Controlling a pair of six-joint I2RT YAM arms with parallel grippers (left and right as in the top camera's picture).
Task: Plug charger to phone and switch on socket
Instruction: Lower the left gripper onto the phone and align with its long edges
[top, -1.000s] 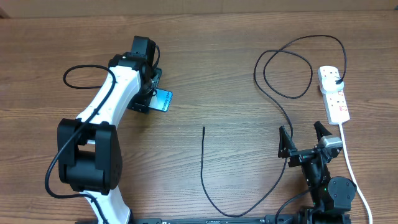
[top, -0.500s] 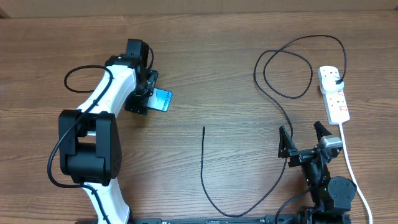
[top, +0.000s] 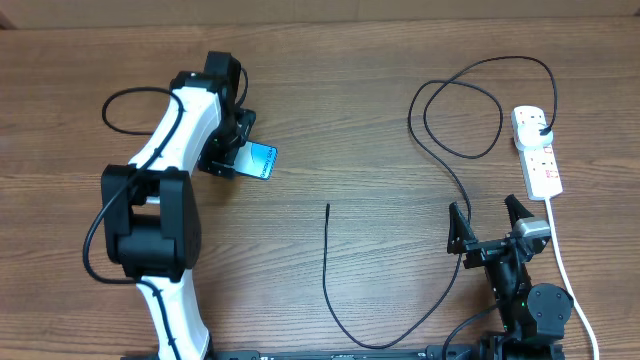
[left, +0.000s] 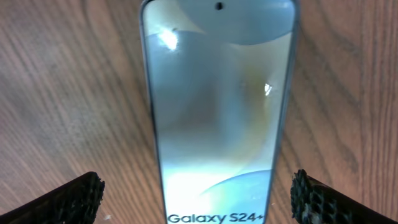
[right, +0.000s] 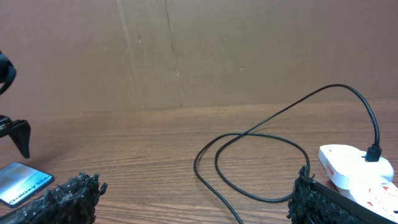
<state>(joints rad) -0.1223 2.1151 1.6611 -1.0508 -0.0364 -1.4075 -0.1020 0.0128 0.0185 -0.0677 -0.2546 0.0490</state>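
- The left gripper (left: 196, 198) has its two black fingers (left: 71, 198) spread wide. One is on each side of the phone (left: 217, 112). Neither finger touches it.
- The left wrist view shows the phone up close. It lies flat on the wood, its screen is lit, and you can read "Galaxy S24+" on it.
- From overhead, the phone (top: 262, 160) is only a small blue shape on the left part of the table (top: 350, 80). The left gripper (top: 238, 150) hangs over its end, so part of it is hidden there.
- The right gripper (top: 484, 215) has its fingers spread wide too. It holds nothing and is raised above the table near the front edge.
- The right wrist view looks out between that gripper's (right: 193, 193) fingers. It shows the phone (right: 22, 183) far off to the left.
- The charger (top: 325, 270) is a thin black cable. Only the overhead view shows its free tip, lying on the wood between the two arms, well apart from the phone.
- The cable runs under the right gripper and loops up to the socket (top: 538, 155).
- The right wrist view shows the loop of the charger (right: 261, 134) and its black plug sitting in the socket (right: 354, 165).
- The white cord (top: 565, 270) runs from the socket to the front edge.
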